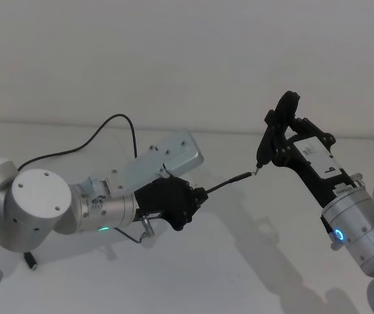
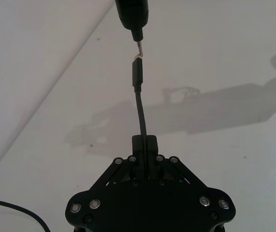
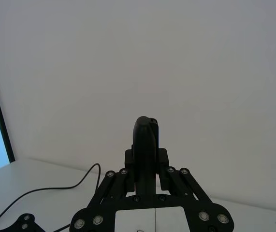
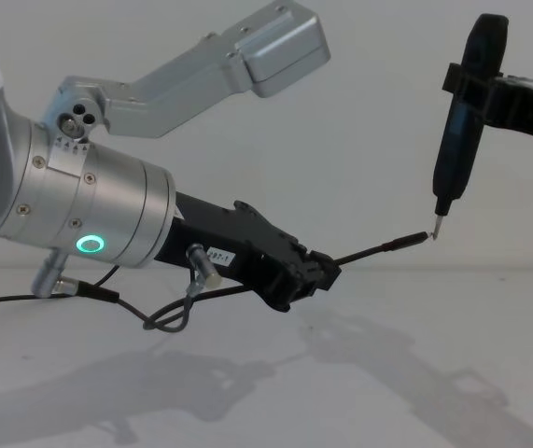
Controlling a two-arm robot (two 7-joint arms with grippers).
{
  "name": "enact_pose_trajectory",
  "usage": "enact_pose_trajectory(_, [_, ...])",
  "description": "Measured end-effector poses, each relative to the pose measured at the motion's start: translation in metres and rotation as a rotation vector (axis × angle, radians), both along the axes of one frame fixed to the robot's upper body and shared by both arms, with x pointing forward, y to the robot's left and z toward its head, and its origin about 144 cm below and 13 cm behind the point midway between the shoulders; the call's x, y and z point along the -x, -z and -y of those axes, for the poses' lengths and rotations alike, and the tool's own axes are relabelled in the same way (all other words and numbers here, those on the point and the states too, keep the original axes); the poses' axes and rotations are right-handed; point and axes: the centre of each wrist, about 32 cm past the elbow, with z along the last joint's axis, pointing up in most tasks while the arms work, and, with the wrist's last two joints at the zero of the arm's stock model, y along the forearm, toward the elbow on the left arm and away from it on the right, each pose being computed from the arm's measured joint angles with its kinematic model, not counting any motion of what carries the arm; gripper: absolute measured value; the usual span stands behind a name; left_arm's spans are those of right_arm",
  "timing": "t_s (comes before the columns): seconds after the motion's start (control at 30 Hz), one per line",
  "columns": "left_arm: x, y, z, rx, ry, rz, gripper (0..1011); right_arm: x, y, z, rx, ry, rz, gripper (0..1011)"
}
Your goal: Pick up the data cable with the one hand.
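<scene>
My left gripper (image 4: 327, 271) is clamped on the data cable (image 4: 378, 248), holding it clear above the table (image 4: 415, 373) with its plug aimed at the pen-shaped tool (image 4: 457, 140) gripped upright by my right gripper (image 1: 273, 139), tips nearly touching.

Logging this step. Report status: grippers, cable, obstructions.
Left gripper shut on data cable, held off the table. Right gripper shut on pen-shaped tool, its tip at the cable's plug. Nothing obstructing.
</scene>
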Motion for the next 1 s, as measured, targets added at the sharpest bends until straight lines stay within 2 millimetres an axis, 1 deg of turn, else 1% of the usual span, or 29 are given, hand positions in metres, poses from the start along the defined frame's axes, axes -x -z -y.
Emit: enact_pose_trajectory(1.0, [0.0, 0.0, 0.0, 0.0, 0.0, 0.0, 52, -0.0017, 0.0009, -0.0003, 0.001, -0.003, 0.002, 268])
